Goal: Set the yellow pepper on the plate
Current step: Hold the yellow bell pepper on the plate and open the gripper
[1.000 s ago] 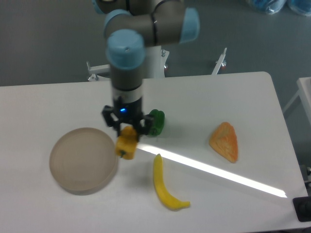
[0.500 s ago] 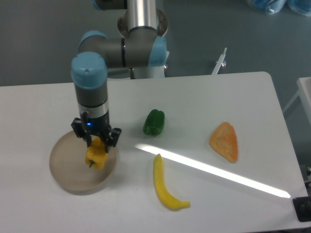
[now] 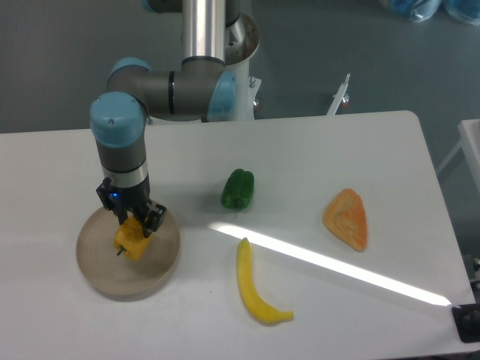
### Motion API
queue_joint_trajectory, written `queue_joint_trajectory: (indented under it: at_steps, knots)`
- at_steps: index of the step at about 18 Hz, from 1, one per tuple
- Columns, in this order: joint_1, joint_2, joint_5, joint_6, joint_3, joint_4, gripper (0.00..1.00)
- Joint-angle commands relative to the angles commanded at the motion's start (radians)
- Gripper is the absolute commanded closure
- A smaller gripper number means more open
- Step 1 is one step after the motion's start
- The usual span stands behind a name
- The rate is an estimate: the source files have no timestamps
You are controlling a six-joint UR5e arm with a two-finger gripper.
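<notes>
Over the left side of the table: the arm hangs down from its base at the far edge, wrist pointing straight down above the plate.
Gripper: black two-finger gripper [image 3: 130, 223], fingers clenched around the top of the yellow pepper, one finger on each side of it.
Yellow pepper: small, chunky, lobed yellow-orange bell pepper [image 3: 130, 238], held in the fingers with its short dark stem pointing down and to the left; it sits over the middle of the plate, and whether its underside touches the plate surface cannot be told.
Plate: round, flat, tan-beige plate with a low raised rim [image 3: 161, 267], on the near left part of the table, much wider than the pepper above it.
Green pepper: small glossy green bell pepper [image 3: 238, 189], lying on the table to the right of the plate, well apart from it.
Banana piece: long curved yellow banana-like piece [image 3: 255, 284], near the front edge, right of the plate.
Orange wedge: flat orange triangular wedge [image 3: 347, 218], far to the right.
Table: white tabletop [image 3: 337, 150] crossed by a bright diagonal streak of light.
</notes>
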Motion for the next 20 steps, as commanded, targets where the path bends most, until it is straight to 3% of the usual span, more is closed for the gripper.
queue_joint_trajectory:
  at_steps: [20]
  knots:
    - [-0.002,-0.028,-0.002,0.008,-0.001,0.005,0.51]
